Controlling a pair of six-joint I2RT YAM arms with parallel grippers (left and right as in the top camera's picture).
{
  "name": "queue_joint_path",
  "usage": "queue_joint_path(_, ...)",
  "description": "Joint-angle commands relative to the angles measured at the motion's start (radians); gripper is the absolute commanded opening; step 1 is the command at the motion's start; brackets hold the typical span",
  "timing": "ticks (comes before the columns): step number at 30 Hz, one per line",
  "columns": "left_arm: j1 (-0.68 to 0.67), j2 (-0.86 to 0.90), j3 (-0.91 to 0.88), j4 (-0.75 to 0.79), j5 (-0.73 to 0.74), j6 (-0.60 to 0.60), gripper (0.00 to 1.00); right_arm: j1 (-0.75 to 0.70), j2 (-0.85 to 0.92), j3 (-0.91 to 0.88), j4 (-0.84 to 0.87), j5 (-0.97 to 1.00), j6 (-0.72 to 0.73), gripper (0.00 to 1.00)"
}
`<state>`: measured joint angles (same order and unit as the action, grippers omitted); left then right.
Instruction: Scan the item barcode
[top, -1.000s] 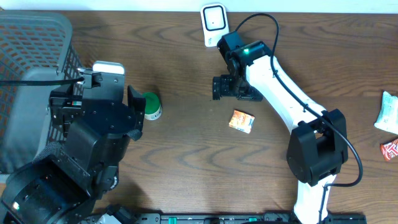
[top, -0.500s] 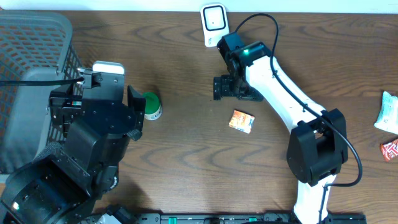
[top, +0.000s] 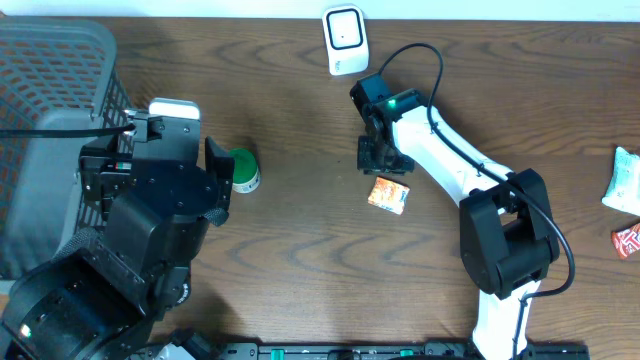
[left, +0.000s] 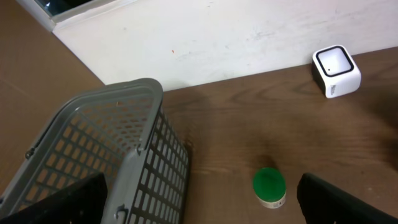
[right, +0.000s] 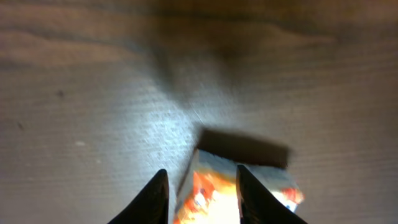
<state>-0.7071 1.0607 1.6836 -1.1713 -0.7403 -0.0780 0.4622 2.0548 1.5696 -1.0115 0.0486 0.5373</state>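
Fingers (right: 155, 199) of the right gripper (right: 201, 171) stand fairly close together, pointing down at the tabletop (top: 300, 250), with one end of an orange snack packet (right: 211, 190) showing between them. The packet runs on past one finger. I cannot tell whether the pads press on it or only straddle it. The packet lies flat on the wood, well apart from the white barcode scanner (top: 343, 38), on the robot's side of it and a little to the right.

The left gripper (left: 202, 180) has its fingers spread wide with nothing between them. It hangs well left of the scanner, above a small tub with a green lid (left: 268, 186). A grey mesh basket (left: 118, 143) stands further left of the scanner. Far to the scanner's right, at the tabletop's edge, lie a white packet (top: 622, 180) and a red one (top: 627, 240).
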Motion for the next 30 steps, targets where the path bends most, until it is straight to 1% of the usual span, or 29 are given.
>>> queue_joint_path(1, 0.003, 0.003, 0.006, -0.003, -0.02, 0.005, 0.98, 0.004, 0.0, -0.002, 0.03, 0.013, 0.008, 0.36)
queue_joint_path(2, 0.003, 0.003, 0.006, -0.003, -0.02, 0.005, 0.98, 0.004, 0.0, -0.003, 0.037, 0.013, 0.008, 0.41)
queue_joint_path(3, 0.003, 0.003, 0.006, -0.003, -0.02, 0.005, 0.98, 0.004, 0.0, -0.003, 0.04, 0.013, 0.008, 0.43)
queue_joint_path(4, 0.003, 0.003, 0.006, -0.003, -0.02, 0.005, 0.98, 0.004, 0.0, -0.003, 0.04, 0.013, 0.008, 0.43)
queue_joint_path(5, 0.003, 0.003, 0.006, -0.003, -0.02, 0.005, 0.98, 0.004, 0.0, -0.003, 0.039, 0.013, 0.008, 0.4)
queue_joint_path(8, 0.003, 0.003, 0.006, -0.003, -0.02, 0.005, 0.98, 0.004, 0.0, -0.014, 0.031, 0.014, 0.026, 0.24)
queue_joint_path(10, 0.003, 0.003, 0.006, -0.003, -0.02, 0.005, 0.98, 0.003, 0.0, -0.022, 0.006, 0.013, 0.066, 0.11)
queue_joint_path(11, 0.003, 0.003, 0.006, -0.003, -0.02, 0.005, 0.98, 0.003, 0.0, -0.022, -0.019, 0.013, 0.09, 0.02)
queue_joint_path(14, 0.003, 0.003, 0.006, -0.003, -0.02, 0.005, 0.98, 0.003, 0.0, -0.022, -0.069, 0.008, 0.121, 0.02)
queue_joint_path(17, 0.003, 0.003, 0.006, -0.003, -0.02, 0.005, 0.98, 0.002, 0.0, -0.022, -0.098, -0.059, 0.121, 0.02)
queue_joint_path(20, 0.003, 0.003, 0.006, -0.003, -0.02, 0.005, 0.98, 0.001, 0.0, -0.022, -0.116, -0.081, 0.124, 0.02)
queue_joint_path(25, 0.003, 0.003, 0.006, -0.003, -0.02, 0.005, 0.98, 0.001, 0.0, -0.024, -0.168, -0.034, 0.161, 0.02)
queue_joint_path(27, 0.003, 0.003, 0.006, -0.003, -0.02, 0.005, 0.98, 0.001, 0.0, -0.035, -0.178, 0.017, 0.207, 0.01)
queue_joint_path(30, 0.003, 0.003, 0.006, -0.003, -0.02, 0.005, 0.98, 0.001, 0.0, -0.066, -0.139, 0.043, 0.233, 0.06)
